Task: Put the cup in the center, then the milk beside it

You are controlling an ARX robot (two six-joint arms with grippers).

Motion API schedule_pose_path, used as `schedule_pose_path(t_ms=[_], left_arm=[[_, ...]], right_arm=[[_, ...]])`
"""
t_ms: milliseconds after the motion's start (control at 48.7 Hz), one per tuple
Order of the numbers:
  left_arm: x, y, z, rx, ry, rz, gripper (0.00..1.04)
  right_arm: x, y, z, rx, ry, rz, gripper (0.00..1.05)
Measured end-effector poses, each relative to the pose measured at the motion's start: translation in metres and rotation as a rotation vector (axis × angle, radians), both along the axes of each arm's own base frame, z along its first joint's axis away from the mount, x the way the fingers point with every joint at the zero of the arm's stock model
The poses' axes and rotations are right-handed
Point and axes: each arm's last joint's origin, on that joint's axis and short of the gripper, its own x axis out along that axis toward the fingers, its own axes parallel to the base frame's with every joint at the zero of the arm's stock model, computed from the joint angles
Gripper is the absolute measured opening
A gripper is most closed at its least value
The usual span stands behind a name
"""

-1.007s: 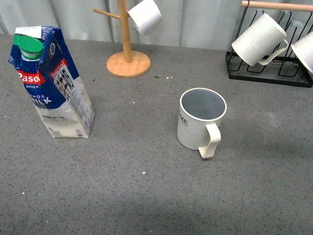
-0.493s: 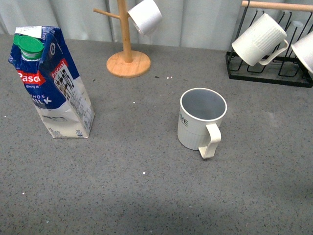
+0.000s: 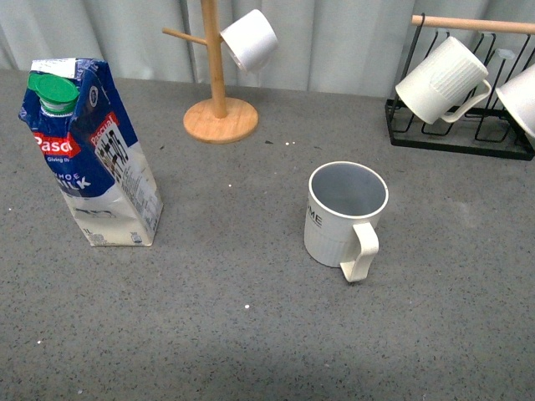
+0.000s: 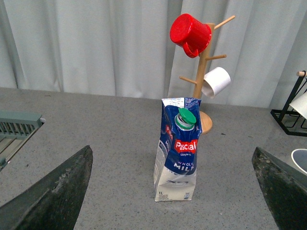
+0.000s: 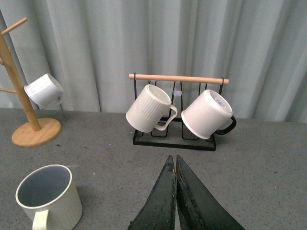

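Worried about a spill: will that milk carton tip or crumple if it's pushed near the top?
Likely tippy: the milk carton stands tall on a narrow base. Its creased lower walls suggest card that buckles when squeezed. The green cap looks closed, so spilling seems unlikely.

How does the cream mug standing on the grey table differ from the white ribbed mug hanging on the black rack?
The cream mug stands upright on the grey table, mouth up; the white ribbed mug sits tilted on the black rack. The cream mug carries dark lettering; the white mug shows none. The cream mug is smooth, with a squared handle; the white mug is ribbed, with a curved handle.
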Motion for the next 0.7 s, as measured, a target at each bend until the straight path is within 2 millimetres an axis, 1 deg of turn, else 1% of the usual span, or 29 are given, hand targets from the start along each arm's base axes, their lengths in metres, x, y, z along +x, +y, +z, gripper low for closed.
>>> schedule_pose_path(t_ms=[185, 699], left_arm=[[0.000, 0.000, 0.000, 0.000, 0.000, 0.000, 0.98], [0.000, 0.000, 0.000, 0.000, 0.000, 0.000, 0.98]], right_arm=[[-0.009, 0.000, 0.002, 0.000, -0.009, 0.000, 0.01], [-0.023, 0.000, 0.004, 0.000, -0.016, 0.000, 0.01]])
